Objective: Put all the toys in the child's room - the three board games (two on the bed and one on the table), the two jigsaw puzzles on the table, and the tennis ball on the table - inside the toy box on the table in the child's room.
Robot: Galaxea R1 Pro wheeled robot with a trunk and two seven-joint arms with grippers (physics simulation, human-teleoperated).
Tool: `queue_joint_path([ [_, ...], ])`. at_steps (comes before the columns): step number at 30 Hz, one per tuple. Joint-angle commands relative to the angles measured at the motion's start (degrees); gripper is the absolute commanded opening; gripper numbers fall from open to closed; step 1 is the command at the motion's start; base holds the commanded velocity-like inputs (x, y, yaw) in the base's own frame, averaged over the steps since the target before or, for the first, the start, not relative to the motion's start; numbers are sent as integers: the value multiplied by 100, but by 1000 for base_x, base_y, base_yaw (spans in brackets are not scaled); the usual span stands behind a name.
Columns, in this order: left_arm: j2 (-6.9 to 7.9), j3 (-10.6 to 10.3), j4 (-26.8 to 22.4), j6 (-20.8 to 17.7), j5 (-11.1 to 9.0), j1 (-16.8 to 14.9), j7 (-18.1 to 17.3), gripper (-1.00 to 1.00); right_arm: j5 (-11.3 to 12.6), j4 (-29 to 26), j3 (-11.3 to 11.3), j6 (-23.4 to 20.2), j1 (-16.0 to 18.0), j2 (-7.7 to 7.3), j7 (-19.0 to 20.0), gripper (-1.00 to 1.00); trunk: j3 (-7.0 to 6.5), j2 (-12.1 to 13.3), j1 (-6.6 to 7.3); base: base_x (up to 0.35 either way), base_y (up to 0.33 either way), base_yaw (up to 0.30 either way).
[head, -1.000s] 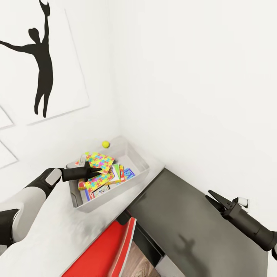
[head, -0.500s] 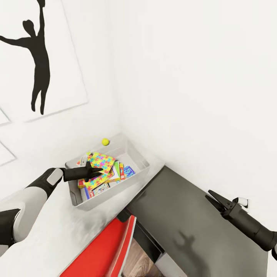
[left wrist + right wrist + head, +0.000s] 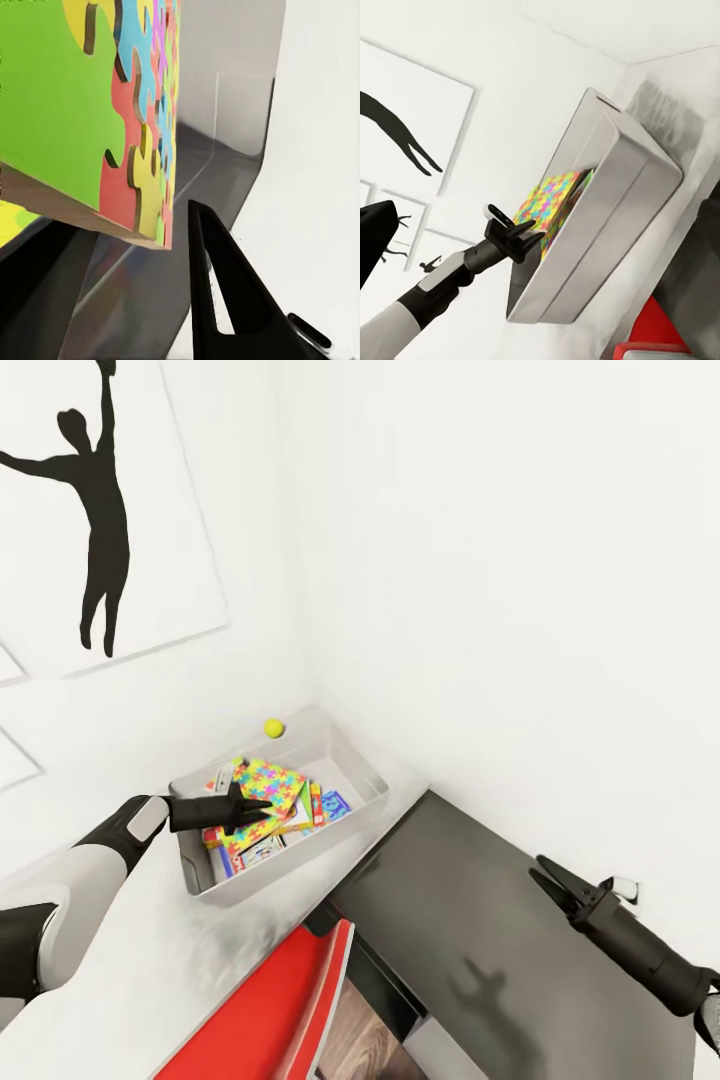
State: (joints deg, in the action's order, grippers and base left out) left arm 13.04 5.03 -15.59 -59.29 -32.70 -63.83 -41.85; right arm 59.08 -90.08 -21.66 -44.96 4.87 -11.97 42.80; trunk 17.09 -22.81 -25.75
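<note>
**Toy box loaded, ball outside it**

At lower left, the left gripper (image 3: 250,810) hangs over the toy box (image 3: 355,815) with its fingers parted, just beside the jigsaw puzzle (image 3: 265,785) — contact cannot be confirmed. The puzzle lies tilted atop the board games (image 3: 325,805) inside the box. The tennis ball (image 3: 273,727) sits behind the box's far rim, against the wall. At lower right, the right gripper (image 3: 550,882) hovers over the dark surface (image 3: 480,920) — fingers apart, empty.

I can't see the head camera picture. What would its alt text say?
The robot's left gripper reaches over a grey toy box and a bright jigsaw puzzle lying on the games inside. A tennis ball sits beyond the box, and the right gripper hangs open.
</note>
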Motion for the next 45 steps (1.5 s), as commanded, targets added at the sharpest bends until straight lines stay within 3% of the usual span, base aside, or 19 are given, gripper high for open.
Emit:
queue_joint_path([
  [1, 0, 22, 3, -34, 53, -6, -35, -100, -18, 0, -5, -14, 5, 10, 8, 100, 10, -11, -3, 0, 0, 0],
  [4, 4, -12, 3, -46, 53, -5, -34, -100, -82, 0, -5, 5, 5, 22, 15, 100, 10, -11, -3, 0, 0, 0],
  [5, 5, -18, 3, -48, 53, -6, -32, 100, -91, 0, -5, 9, 5, 24, 16, 100, 10, -11, -3, 0, 0, 0],
  [45, 24, -19, 3, -55, 45, 2, -36, 100, -107, 0, -5, 20, 5, 28, 25, 100, 10, -11, -3, -15, 0, 0],
])
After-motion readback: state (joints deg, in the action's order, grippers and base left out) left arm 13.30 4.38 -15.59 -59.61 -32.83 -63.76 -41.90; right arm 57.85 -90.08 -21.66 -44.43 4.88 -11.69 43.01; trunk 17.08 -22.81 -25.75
